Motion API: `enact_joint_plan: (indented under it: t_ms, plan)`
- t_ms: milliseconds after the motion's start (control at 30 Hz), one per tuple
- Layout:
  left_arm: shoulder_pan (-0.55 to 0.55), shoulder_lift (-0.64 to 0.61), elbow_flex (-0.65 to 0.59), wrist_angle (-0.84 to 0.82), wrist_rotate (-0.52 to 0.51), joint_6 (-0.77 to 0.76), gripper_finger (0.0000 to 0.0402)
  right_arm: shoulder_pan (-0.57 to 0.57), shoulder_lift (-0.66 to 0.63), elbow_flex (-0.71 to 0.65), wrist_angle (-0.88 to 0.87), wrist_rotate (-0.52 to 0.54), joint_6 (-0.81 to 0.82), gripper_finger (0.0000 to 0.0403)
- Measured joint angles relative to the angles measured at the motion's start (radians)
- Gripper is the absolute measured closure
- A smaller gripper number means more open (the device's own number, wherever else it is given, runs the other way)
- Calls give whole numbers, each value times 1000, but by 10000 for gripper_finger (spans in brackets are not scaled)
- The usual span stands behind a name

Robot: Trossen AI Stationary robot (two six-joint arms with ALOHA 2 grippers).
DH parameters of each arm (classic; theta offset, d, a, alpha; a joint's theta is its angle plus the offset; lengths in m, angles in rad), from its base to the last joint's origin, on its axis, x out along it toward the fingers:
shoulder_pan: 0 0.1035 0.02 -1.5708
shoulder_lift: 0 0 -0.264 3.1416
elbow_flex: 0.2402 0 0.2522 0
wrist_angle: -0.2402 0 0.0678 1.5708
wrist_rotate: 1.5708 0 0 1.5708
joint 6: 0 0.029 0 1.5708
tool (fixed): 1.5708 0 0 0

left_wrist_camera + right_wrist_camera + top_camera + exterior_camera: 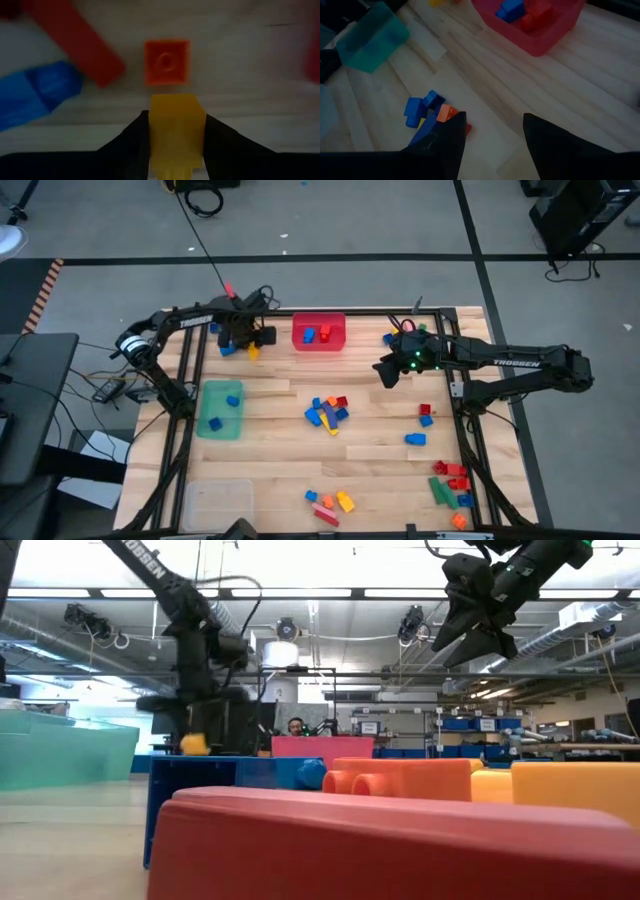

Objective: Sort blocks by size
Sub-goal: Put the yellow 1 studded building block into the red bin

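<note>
The bin with two blocks in it (pixel 319 332) stands at the table's (pixel 380 430) far edge. Left of it lies a small cluster of blocks (pixel 240 346). Nearer than it lies the central pile (pixel 328 413); another bin (pixel 220 410) sits left of that pile.

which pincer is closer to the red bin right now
Left. The left pincer is just beside the red bin, around a yellow block. The right pincer hangs farther off on its other side.
</note>
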Motion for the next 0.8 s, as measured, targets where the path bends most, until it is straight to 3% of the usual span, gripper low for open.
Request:
enact_joint_plan:
  t_ms: [333, 633, 800]
  plan:
    - [-51, 34, 417, -60, -35, 214, 260, 0, 0, 0, 0, 72, 1, 192]
    - [-96, 343, 884, -189, -4, 439, 258, 0, 0, 0, 0, 79, 50, 192]
    - [-123, 492, 1021, -250, 37, 522, 256, 0, 0, 0, 0, 78, 91, 192]
